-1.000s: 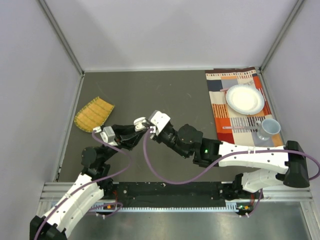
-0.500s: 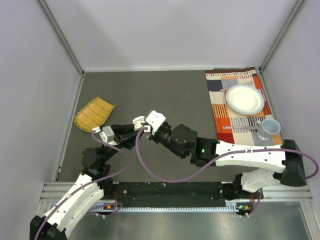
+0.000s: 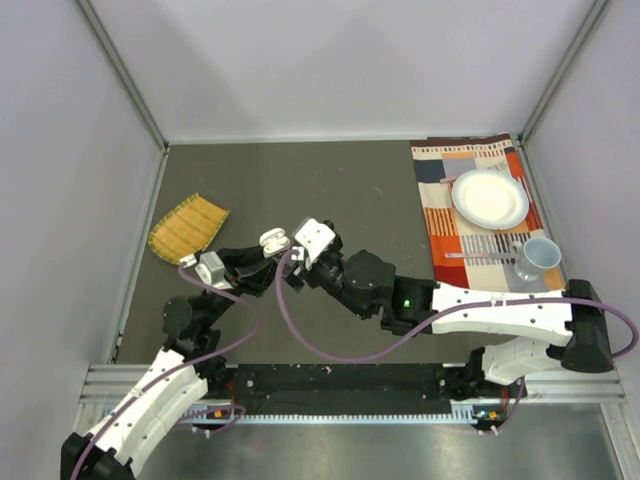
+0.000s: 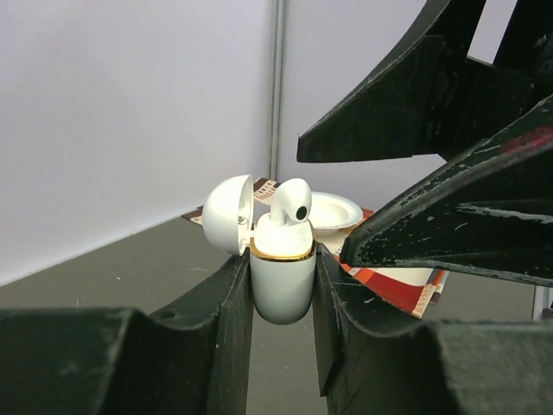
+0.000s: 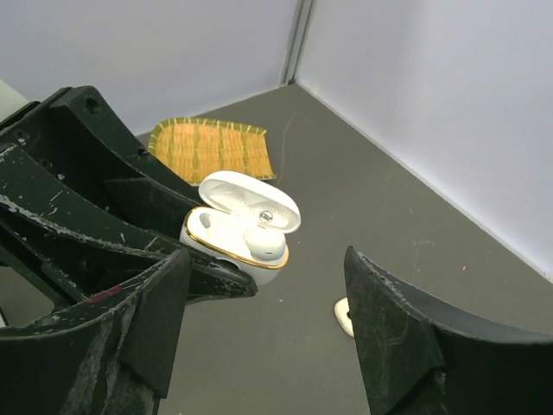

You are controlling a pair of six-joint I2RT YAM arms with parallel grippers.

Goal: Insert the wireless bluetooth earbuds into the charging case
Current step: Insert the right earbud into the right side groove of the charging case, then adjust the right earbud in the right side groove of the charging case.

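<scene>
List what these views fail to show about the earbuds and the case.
1. Top view: the charging case is a tiny white blob; its contents are too small to see.
2. Left wrist: the case's rim hides how deep the earbud sits.
3. Right wrist: a pale object on the table is half hidden by a finger of the right gripper; unidentifiable.

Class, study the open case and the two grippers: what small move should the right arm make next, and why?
Probably lower the open right gripper toward the loose earbud on the table. The left gripper holds the charging case open with a white earbud seated and the second slot apparently empty.
</scene>
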